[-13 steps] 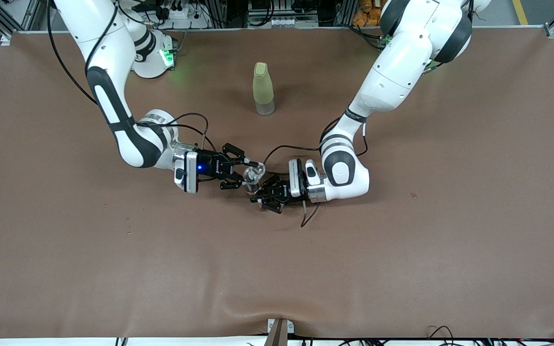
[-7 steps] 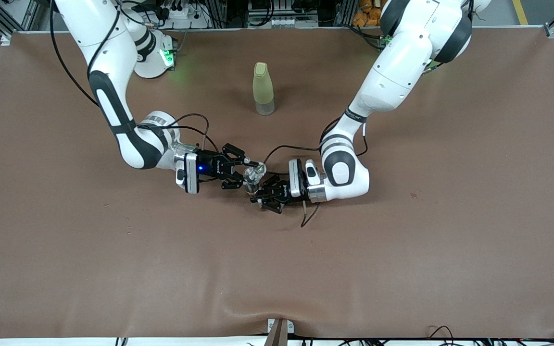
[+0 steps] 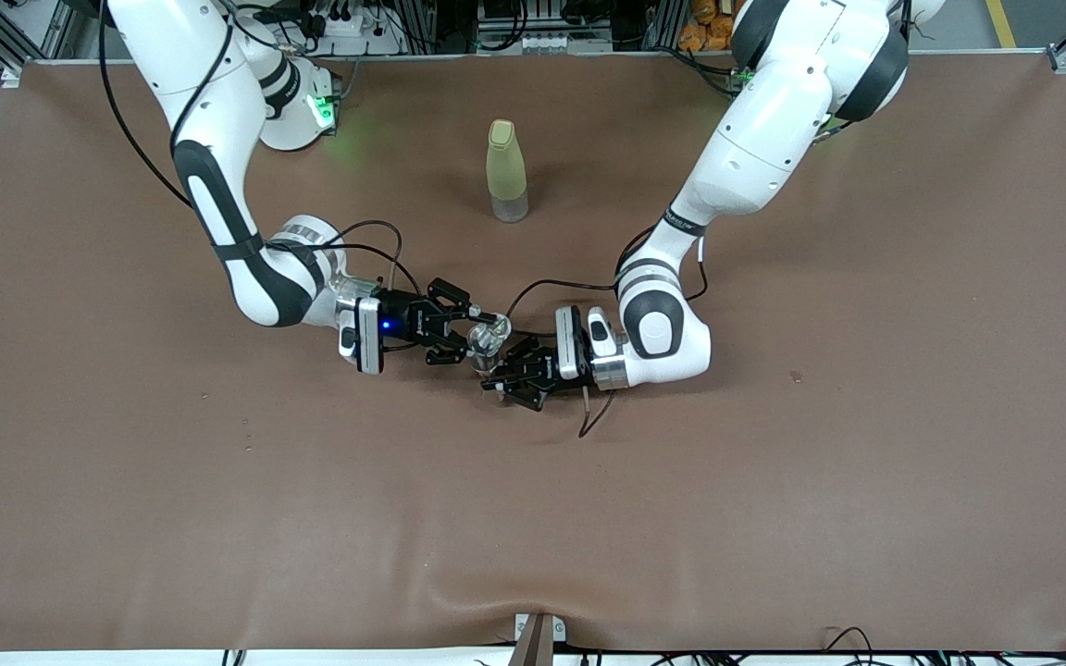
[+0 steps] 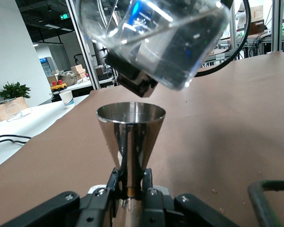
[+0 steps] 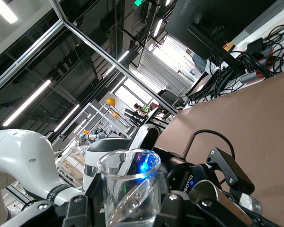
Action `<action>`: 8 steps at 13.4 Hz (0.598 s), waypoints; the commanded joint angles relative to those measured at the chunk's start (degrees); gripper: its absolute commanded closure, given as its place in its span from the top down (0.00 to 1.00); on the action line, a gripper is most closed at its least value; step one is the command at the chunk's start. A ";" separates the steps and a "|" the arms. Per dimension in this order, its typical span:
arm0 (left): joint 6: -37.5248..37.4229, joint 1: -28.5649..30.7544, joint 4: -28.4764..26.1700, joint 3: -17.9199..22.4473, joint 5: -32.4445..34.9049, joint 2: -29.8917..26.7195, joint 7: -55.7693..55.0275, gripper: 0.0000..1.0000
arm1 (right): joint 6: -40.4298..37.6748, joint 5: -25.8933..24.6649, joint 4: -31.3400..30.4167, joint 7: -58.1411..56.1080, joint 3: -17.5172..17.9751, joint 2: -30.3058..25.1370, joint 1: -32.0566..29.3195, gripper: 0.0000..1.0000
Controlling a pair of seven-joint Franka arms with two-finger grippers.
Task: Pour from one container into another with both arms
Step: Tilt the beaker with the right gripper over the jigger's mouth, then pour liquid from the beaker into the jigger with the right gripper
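Observation:
My right gripper (image 3: 475, 335) is shut on a clear glass beaker (image 3: 489, 336), held tilted over the middle of the table. In the right wrist view the beaker (image 5: 128, 189) sits between the black fingers (image 5: 80, 208). My left gripper (image 3: 499, 374) is shut on the stem of a steel cone-shaped jigger (image 4: 130, 124), which stands upright with its mouth up. In the left wrist view the tilted beaker (image 4: 156, 38) hangs just above the jigger's rim without touching it. No stream shows between them.
A yellow-green bottle (image 3: 506, 171) stands upright on the brown table cover (image 3: 774, 481), farther from the front camera than both grippers. A loose black cable (image 3: 593, 418) trails on the cover by the left wrist. Small specks (image 3: 797, 376) lie toward the left arm's end.
The right arm has edged slightly downward. The left arm has stayed still.

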 commanded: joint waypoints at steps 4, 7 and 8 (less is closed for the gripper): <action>0.50 -0.32 0.86 0.11 -2.29 0.58 2.20 0.00 | 0.17 1.42 -0.45 4.00 0.15 -0.28 -0.10 0.00; 0.59 -0.32 0.94 0.11 -2.29 0.67 2.20 0.00 | 0.08 1.60 -0.89 5.67 0.23 -0.28 -0.19 0.00; 0.59 -0.32 0.86 0.11 -2.29 0.67 2.20 0.00 | 0.08 1.69 -0.98 6.38 0.23 -0.28 -0.10 0.00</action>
